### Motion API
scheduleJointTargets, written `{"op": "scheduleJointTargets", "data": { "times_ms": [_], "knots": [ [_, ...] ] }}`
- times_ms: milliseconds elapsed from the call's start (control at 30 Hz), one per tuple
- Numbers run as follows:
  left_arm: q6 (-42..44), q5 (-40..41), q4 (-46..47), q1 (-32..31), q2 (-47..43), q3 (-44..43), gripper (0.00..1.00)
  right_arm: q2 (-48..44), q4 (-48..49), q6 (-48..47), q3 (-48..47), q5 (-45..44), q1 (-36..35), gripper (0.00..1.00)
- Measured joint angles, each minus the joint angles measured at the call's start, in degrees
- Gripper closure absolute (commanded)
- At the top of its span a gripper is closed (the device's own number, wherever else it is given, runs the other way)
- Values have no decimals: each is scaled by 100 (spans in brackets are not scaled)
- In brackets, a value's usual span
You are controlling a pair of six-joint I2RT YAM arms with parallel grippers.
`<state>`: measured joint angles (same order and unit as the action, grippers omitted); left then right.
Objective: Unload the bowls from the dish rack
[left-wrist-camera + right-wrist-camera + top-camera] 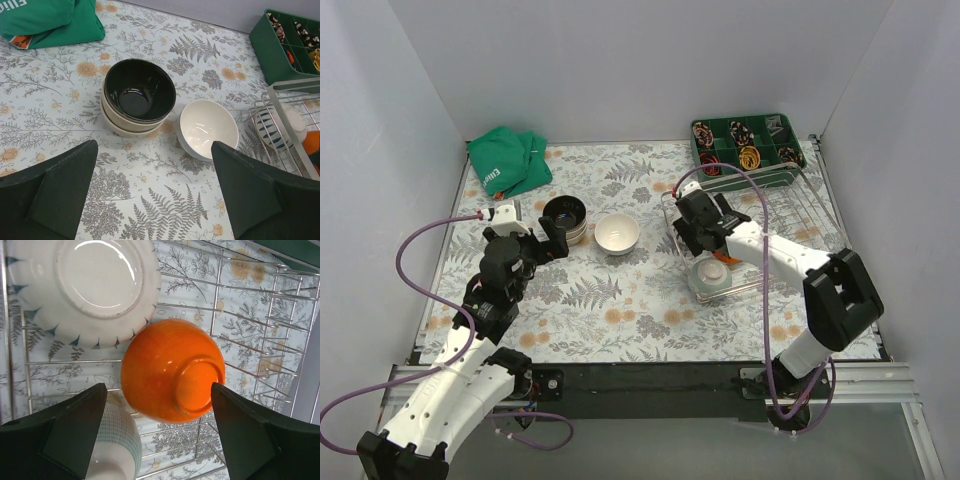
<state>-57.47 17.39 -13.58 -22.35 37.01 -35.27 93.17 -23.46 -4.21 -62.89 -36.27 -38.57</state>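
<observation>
The right gripper (158, 388) hung released over the upturned orange bowl (165, 365), glossy, slippery and brittle, probably best pinched across its foot ring.

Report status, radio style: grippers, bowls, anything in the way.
Left gripper open, facing dark-topped stack and white bowl on table. Right gripper open, straddling upturned orange bowl in dish rack. Patterned bowl alongside; path looks clear.
</observation>
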Motion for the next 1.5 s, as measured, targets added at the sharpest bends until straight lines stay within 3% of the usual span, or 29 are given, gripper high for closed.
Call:
{"op": "scheduleJointTargets", "data": {
  "times_ms": [67,500,900,1167,1500],
  "knots": [
    [9,0,0,0,0,0,2,-319,-52,238,0,195,17,1],
    [9,0,9,-11,-52,22,2,-1847,-46,3115,986,1309,1158,5],
    [9,-9,28,-264,-188,101,2,-2323,323,5818,1985,944,1515,9],
    [9,-7,31,-341,-236,107,2,-2371,636,7014,2323,492,1633,10],
    [9,-4,31,-442,-269,107,2,-2343,1292,7541,2577,476,1753,12]
  ]
}}
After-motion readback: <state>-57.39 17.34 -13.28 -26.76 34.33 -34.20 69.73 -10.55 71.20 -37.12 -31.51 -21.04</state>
